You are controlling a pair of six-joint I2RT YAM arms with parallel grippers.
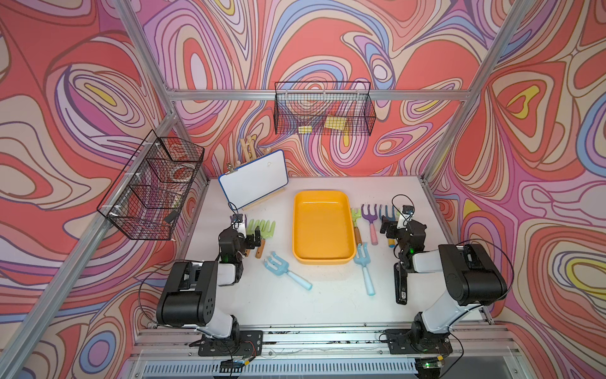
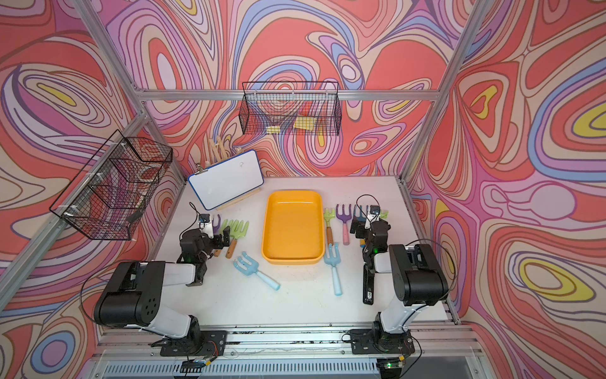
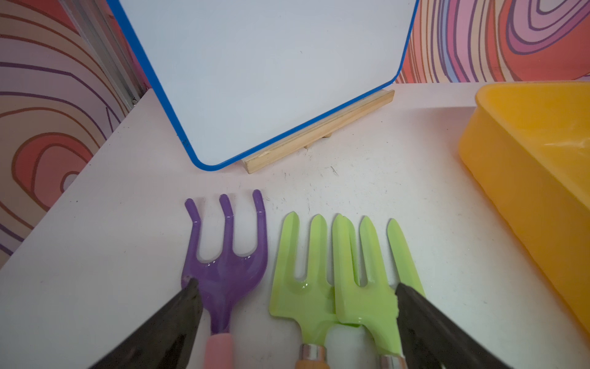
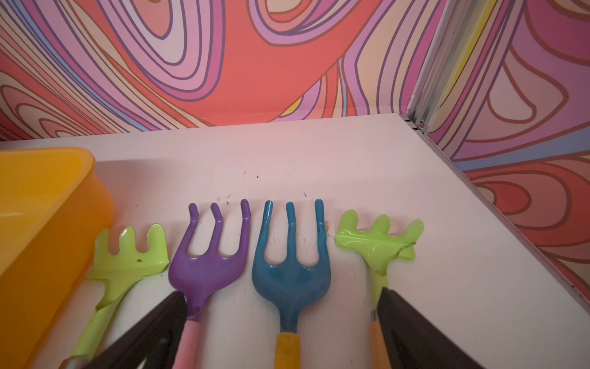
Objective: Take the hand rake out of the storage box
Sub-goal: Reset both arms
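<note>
Nine rakes lie on the surface and none in the box (image 1: 323,229). Its bare yellow bottom shows in both top views, so I judge the take-out done, or nothing left to take. The box sits between the two grippers, well apart from each.

The left gripper (image 3: 295,286) hangs low with its jaws wide apart and empty. A purple rake (image 3: 225,274) lies under one finger and two overlapping green rakes (image 3: 306,297) lie under the gap and the other finger. The right gripper (image 4: 281,293) is just as wide and empty, with a blue rake (image 4: 290,278) directly beneath its gap. Behind the grippers, toward the arm bases, lie a pale blue rake (image 1: 285,269) and its twin (image 1: 364,265).

To finish well, I would raise both grippers straight up before any sideways move, so no finger drags a rake head.

Every handle under the grippers is cut off in the wrist views. The arms cover part of those rakes from above. Glare whitens the box's far end, and the wall nearest the arms hides its own inner foot.
</note>
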